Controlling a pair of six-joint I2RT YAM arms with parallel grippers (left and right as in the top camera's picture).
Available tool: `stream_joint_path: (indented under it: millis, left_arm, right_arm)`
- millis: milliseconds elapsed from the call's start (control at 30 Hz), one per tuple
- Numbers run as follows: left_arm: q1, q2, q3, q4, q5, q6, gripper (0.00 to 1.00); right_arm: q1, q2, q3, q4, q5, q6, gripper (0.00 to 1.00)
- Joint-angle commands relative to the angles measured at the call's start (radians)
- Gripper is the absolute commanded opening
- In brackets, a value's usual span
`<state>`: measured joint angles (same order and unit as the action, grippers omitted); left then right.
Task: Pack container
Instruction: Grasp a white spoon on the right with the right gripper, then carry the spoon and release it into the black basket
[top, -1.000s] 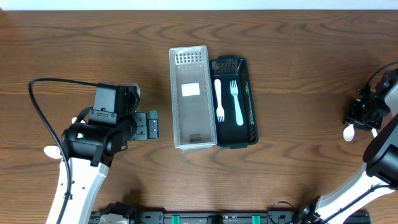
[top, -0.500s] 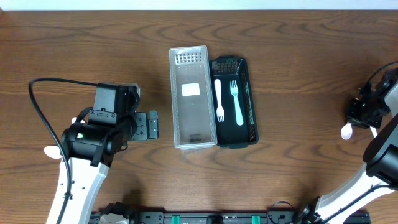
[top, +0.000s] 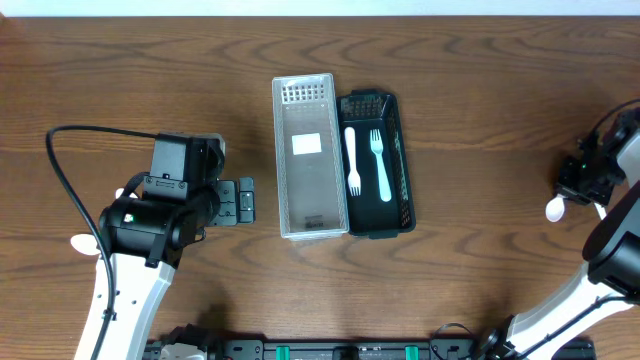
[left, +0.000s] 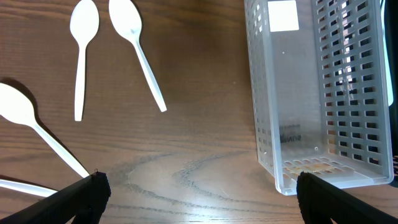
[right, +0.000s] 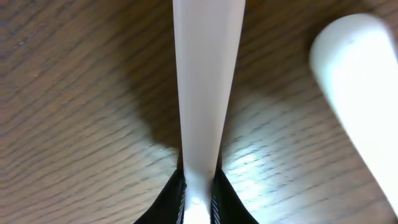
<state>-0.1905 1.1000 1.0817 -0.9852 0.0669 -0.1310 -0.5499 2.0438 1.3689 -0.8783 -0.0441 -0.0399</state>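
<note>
1. Our right gripper (right: 199, 202) is pinched tight on the white spoon (right: 208, 74), whose handle runs straight ahead from between its jaws.
2. We judge it light, slippery plastic (likely bendy), best held mid-handle.

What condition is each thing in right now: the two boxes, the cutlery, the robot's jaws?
Clear basket: upright, empty.
Black tray: upright, partly filled.
Two forks: lying flat inside the black tray.
Loose spoons: lying on the table, unpacked.
Left jaws: wide open, empty.
Right jaws: shut on a white spoon handle.
</note>
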Motion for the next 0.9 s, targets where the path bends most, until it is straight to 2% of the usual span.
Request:
stream_joint_path:
  millis: [0, 200, 500, 700, 867]
  left_arm:
    - [0.004, 0.004, 0.009, -0.002, -0.015, 0.002, 0.98]
    - [0.004, 0.004, 0.009, -0.002, -0.015, 0.002, 0.98]
    - [0.004, 0.004, 0.009, -0.003, -0.015, 0.002, 0.98]
    - [0.004, 0.004, 0.009, -0.003, -0.015, 0.002, 0.98]
    - [0.004, 0.004, 0.009, -0.003, -0.015, 0.002, 0.98]
  right_arm:
    - [0.067, -0.035, 0.024, -0.027, -0.028, 0.051, 0.06]
    - [0.241, -0.199, 0.088, -0.097, -0.028, 0.141, 0.07]
    - [0.635, -0.441, 0.125, -0.144, -0.028, 0.286, 0.06]
    - [0.875, -0.441, 0.121, -0.154, -0.027, 0.356, 0.06]
    - [0.994, -0.361, 0.118, -0.155, -0.008, 0.407, 0.06]
